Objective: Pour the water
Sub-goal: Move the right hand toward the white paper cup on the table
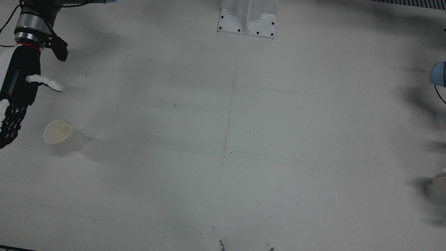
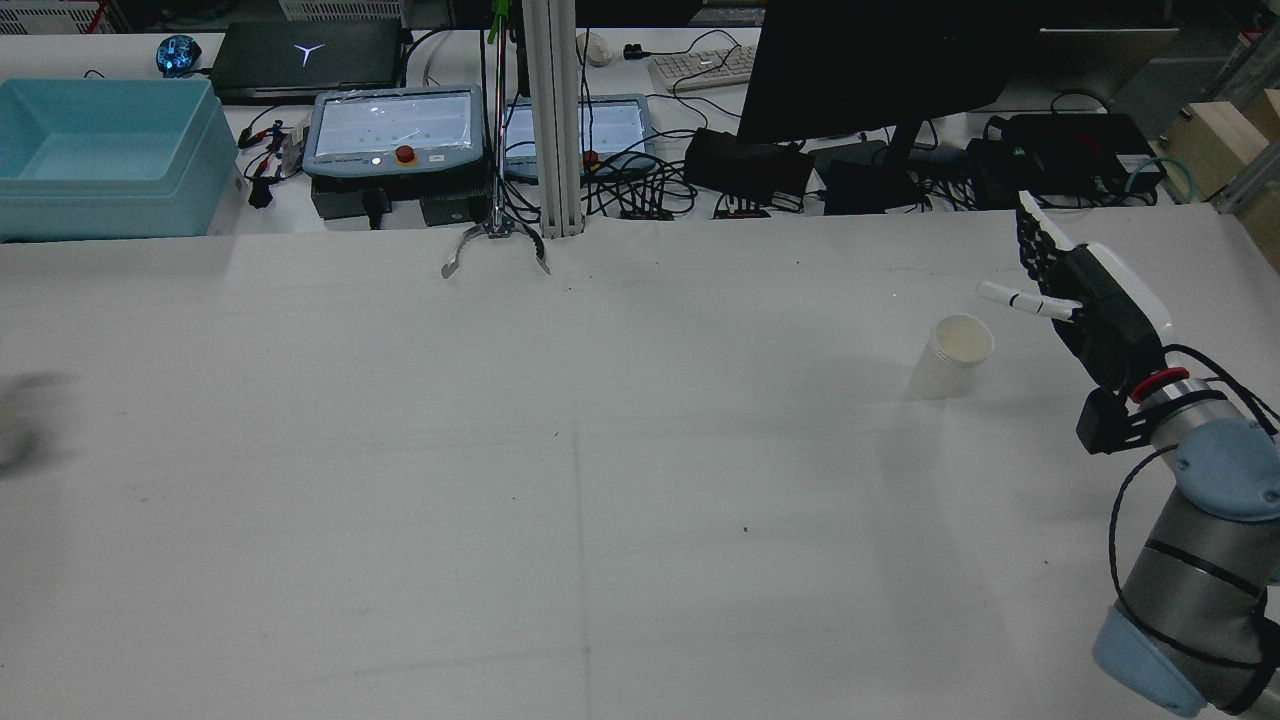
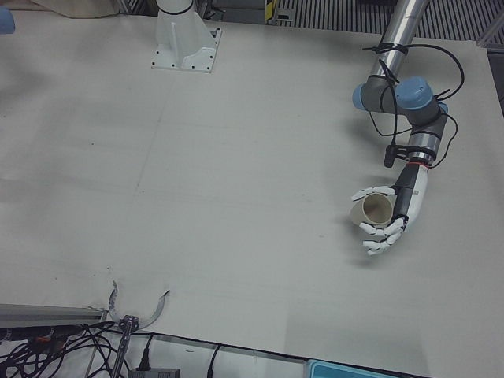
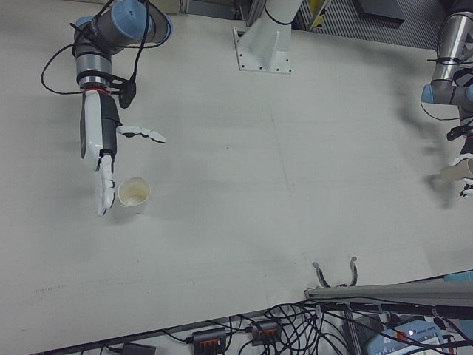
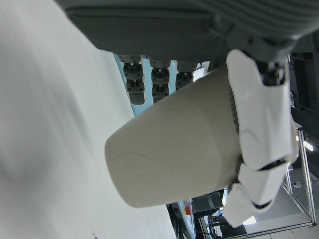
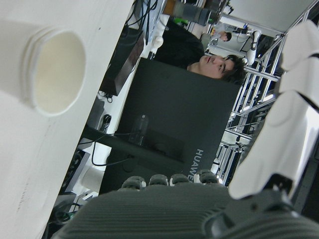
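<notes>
My left hand (image 3: 391,211) has its fingers (image 5: 261,124) wrapped round a paper cup (image 3: 376,209), upright with its mouth up, above the table (image 3: 236,157). My right hand (image 4: 100,140) is spread wide and empty; a second cup (image 4: 134,192) stands upright just beside its fingertips, apart from them. Only the left-front, right-front and left hand views show the grasp; the rear view (image 2: 1090,300) shows the right hand alone.
</notes>
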You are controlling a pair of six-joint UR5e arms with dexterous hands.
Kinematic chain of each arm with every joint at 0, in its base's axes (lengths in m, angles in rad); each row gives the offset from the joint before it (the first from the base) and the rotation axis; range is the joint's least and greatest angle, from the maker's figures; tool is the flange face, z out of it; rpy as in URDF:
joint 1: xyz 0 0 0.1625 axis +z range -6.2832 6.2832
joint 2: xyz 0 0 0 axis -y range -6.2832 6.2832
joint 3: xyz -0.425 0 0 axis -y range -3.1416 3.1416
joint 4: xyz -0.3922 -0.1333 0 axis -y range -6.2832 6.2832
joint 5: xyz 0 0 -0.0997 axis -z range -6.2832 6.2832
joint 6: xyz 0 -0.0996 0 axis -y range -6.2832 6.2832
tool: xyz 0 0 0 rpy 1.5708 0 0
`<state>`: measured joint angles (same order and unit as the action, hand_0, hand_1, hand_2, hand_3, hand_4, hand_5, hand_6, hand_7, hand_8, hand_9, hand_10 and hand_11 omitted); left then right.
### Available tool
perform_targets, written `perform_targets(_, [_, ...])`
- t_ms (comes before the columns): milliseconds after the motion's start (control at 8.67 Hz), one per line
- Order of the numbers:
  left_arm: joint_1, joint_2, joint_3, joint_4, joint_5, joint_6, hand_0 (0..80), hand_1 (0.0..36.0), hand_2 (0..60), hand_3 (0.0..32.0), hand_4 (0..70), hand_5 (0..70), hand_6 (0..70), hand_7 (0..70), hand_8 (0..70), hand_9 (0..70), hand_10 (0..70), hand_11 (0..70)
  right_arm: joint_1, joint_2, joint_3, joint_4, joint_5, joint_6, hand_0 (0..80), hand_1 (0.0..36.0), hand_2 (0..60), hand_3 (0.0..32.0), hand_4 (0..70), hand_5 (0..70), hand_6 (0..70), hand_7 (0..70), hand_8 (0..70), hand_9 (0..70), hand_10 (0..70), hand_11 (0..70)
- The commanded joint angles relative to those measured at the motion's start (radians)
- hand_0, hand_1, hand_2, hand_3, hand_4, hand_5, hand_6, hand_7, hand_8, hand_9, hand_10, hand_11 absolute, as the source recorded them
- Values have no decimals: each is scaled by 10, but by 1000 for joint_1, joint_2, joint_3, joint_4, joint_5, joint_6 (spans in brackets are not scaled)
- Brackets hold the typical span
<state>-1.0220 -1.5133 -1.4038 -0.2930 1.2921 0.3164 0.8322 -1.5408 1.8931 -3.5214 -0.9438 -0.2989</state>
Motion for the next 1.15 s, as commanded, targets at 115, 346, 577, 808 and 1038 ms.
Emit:
perform_targets(115, [-1, 45, -18, -5, 1, -2, 485, 360, 600, 0, 472, 643, 181, 360, 142, 236, 114, 187, 25, -39, -219, 212, 40, 12, 405, 112, 133, 0, 0, 0, 0, 0, 0, 0, 2, 16])
perform_targets(346, [0, 48, -18, -8, 1, -2, 484, 360, 600, 0, 463, 642, 179, 357, 141, 234, 112, 183, 30, -16, -238, 229, 51, 74, 411, 112, 131, 0, 0, 0, 0, 0, 0, 0, 13, 32])
perform_targets(577, [0, 50, -20, -8, 1, -3, 483, 360, 600, 0, 463, 646, 180, 359, 141, 234, 112, 183, 28, -9, -242, 223, 51, 202, 406, 115, 157, 0, 0, 0, 0, 0, 4, 9, 26, 51])
perform_targets(808, [-1, 50, -21, -9, 1, -5, 485, 360, 600, 0, 465, 651, 180, 358, 140, 233, 111, 182, 16, -13, -308, 233, 63, 207, 387, 104, 180, 0, 4, 37, 0, 20, 9, 16, 38, 66])
perform_targets(1038, [-1, 74, -23, -17, 1, -22, 484, 360, 600, 0, 462, 651, 179, 357, 139, 232, 111, 182, 2, -9, -426, 313, 99, 198, 396, 109, 168, 0, 0, 0, 0, 0, 12, 20, 48, 81])
